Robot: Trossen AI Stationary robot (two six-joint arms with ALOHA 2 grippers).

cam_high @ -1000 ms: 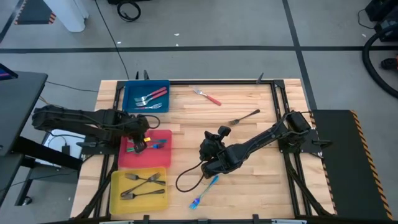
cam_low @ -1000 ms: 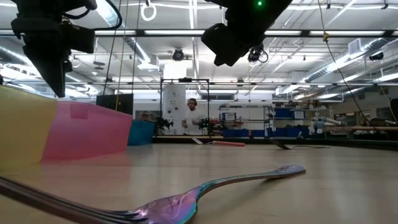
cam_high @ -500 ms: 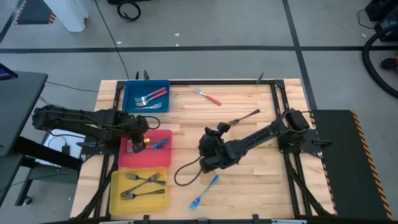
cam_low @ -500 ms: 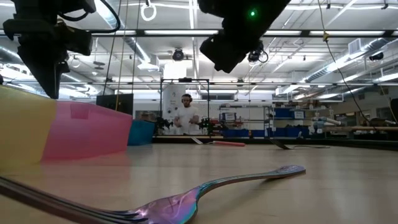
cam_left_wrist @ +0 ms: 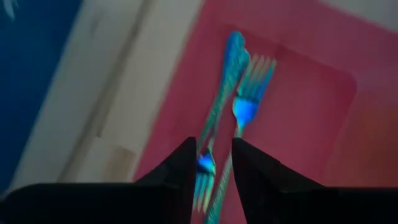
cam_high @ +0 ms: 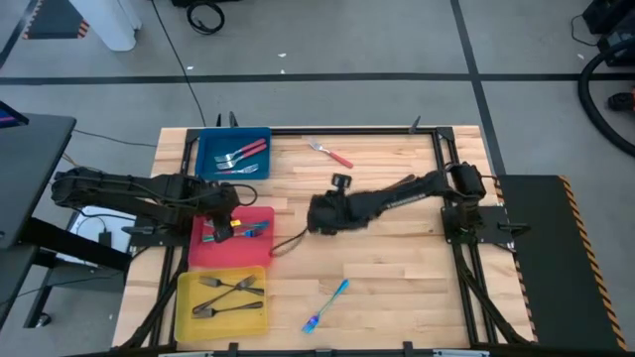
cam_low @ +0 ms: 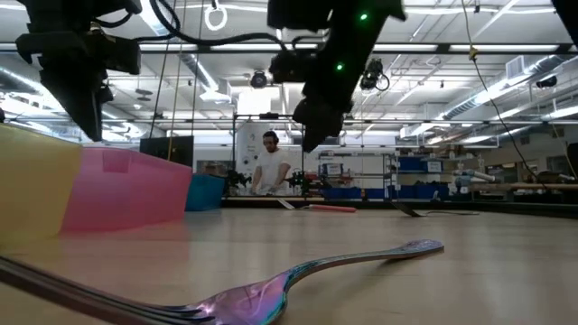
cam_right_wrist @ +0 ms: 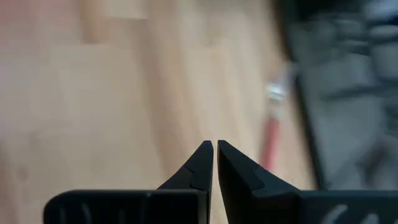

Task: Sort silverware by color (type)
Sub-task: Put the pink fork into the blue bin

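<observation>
Left gripper [cam_left_wrist: 214, 163] hangs over the red tray [cam_high: 260, 248] at centre left of the high view, fingers slightly apart, nothing held; two blue forks [cam_left_wrist: 239, 93] lie below it. Right gripper [cam_right_wrist: 215, 149], fingers together and empty, sits mid-table. Red forks [cam_high: 241, 155] lie in the blue tray [cam_high: 208, 147], grey ones [cam_high: 226, 296] in the yellow tray [cam_high: 187, 315]. Loose: a blue fork [cam_high: 327, 305] at lower centre, a red fork [cam_high: 331, 154] at upper centre.

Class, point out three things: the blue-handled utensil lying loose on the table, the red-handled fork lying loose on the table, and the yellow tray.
blue-handled utensil [cam_high: 327, 304]: high view, middle of its handle.
red-handled fork [cam_high: 340, 158]: high view, on its red handle.
yellow tray [cam_high: 185, 296]: high view, bare floor near its left wall.
</observation>
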